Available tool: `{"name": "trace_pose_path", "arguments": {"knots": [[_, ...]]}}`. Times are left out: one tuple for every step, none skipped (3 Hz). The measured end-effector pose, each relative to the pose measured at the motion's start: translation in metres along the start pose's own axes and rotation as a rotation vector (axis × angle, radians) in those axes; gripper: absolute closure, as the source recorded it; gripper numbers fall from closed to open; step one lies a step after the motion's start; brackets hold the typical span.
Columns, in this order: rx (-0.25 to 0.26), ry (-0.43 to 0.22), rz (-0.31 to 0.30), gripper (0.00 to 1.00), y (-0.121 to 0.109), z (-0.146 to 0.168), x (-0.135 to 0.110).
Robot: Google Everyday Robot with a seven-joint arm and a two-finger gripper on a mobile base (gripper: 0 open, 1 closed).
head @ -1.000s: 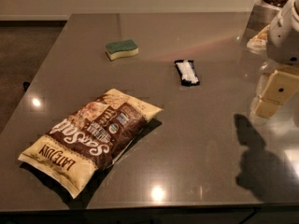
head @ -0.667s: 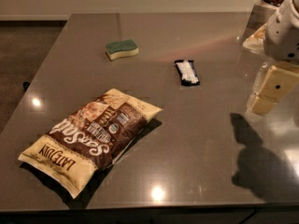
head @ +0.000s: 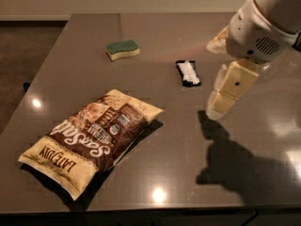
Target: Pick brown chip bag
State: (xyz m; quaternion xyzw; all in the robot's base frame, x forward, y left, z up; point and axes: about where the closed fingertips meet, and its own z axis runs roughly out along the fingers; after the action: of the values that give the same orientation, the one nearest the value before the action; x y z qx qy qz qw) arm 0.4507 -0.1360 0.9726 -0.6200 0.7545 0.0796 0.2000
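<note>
The brown chip bag (head: 91, 138) lies flat on the grey table (head: 169, 140) at the front left. It has a dark brown centre, cream-yellow ends and "LATE JULY" lettering. My gripper (head: 220, 105) hangs from the white arm (head: 263, 25) at the right. It points down, well above the table, well to the right of the bag and apart from it. It holds nothing that I can see.
A green sponge (head: 122, 49) lies at the back of the table. A small black-and-white packet (head: 188, 73) lies just left of the gripper. The gripper's other finger (head: 217, 39) shows behind the arm. The table's front edge runs along the bottom.
The arm and gripper have moved left over the table, toward the packet and the bag. The bag, sponge and packet have not moved.
</note>
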Motion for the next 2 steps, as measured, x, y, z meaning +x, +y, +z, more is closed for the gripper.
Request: {"name": "trace_pose_path", "arguments": {"knots": [[-0.018, -0.054, -0.048, 0.00, 0.017, 0.022, -0.043], [-0.047, -0.065, -0.111, 0.00, 0.037, 0.056, -0.080]]}}
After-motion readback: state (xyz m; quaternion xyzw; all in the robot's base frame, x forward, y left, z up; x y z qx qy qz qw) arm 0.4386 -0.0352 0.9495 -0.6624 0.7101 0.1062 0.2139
